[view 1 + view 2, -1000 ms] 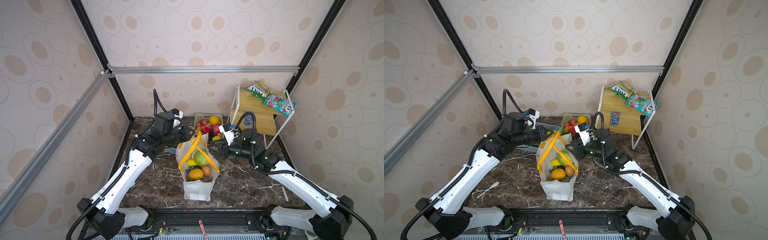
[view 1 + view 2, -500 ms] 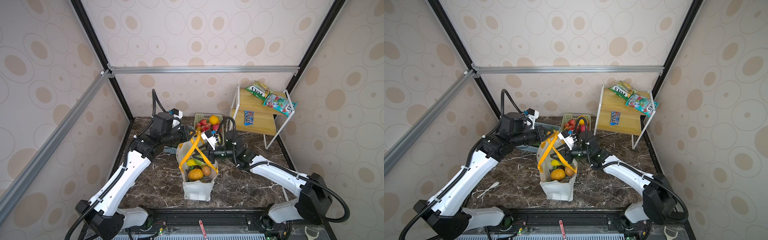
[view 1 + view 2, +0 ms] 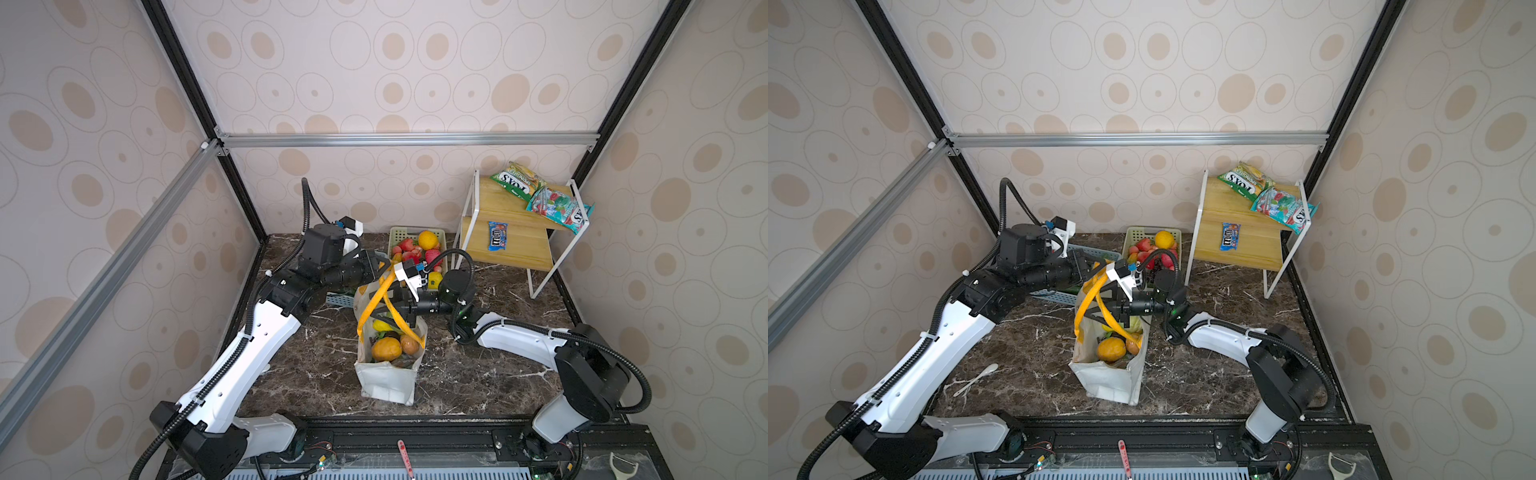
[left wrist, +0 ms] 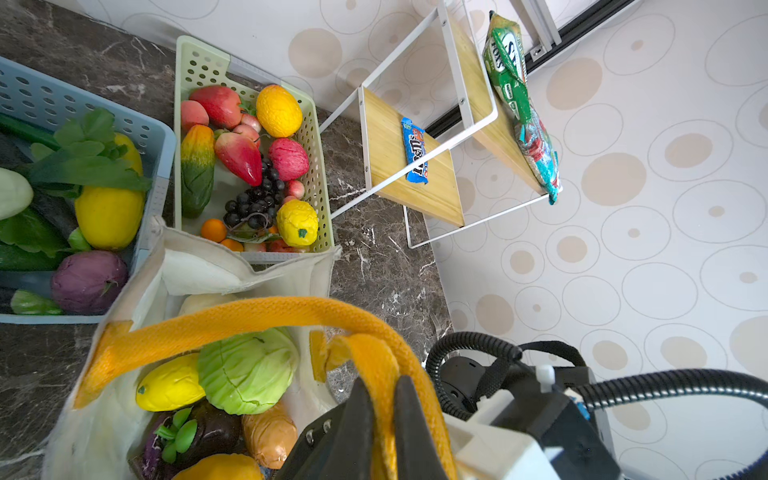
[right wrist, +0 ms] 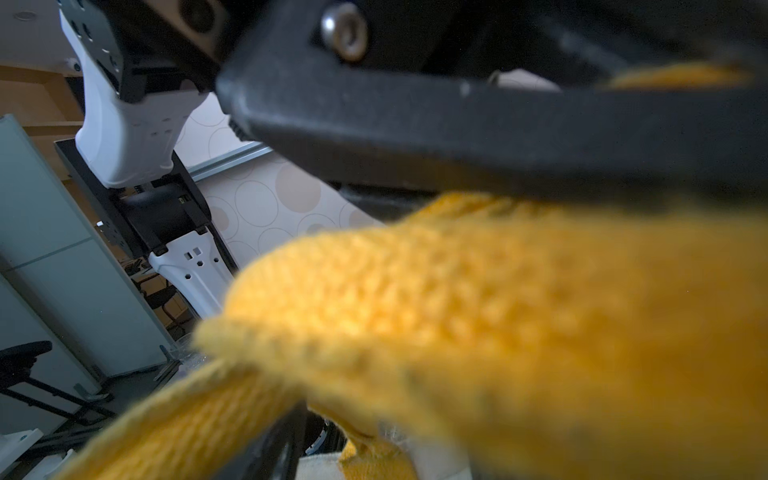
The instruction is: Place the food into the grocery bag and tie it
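Dark marbled stone forms the desk [image 3: 478, 374], closed in by pale walls printed with beige ovals. Near its middle stands the white boxy fabric grocery bag [image 3: 384, 382], upright with its mouth open. Inside lie a pale green plastic cabbage [image 4: 245, 370], a yellow lemon-shaped piece [image 4: 170, 384] touching it, a large orange fruit [image 3: 386, 348] nearer the front, and a dark purple aubergine [image 4: 208, 432].

The bag's yellow-orange woven loop handles [image 3: 374, 298] are gathered above the mouth, toward the far side. The left pincer [image 4: 381, 386] is clamped tight on them where they meet, with the strap squeezed between its black fingers. The right pincer [image 3: 388, 309] comes in from the opposite side at handle height. Its jaws stand apart and the straps cross in front of them. The right wrist view is too blurred to tell whether the strap under one finger touches it.

Just behind the bag sit a pale green slotted plastic basket [image 4: 319, 174] of red, yellow and orange fruit and dark grapes, and beside it a blue slotted plastic basket [image 4: 41, 95] of vegetables. Farther right, by the wall, is a two-step wooden shelf on a white wire frame [image 3: 519, 253]. A small blue candy packet [image 3: 497, 235] lies on its lower step, and a green snack packet [image 3: 517, 183] and a teal snack packet [image 3: 557, 205] lie on the upper.
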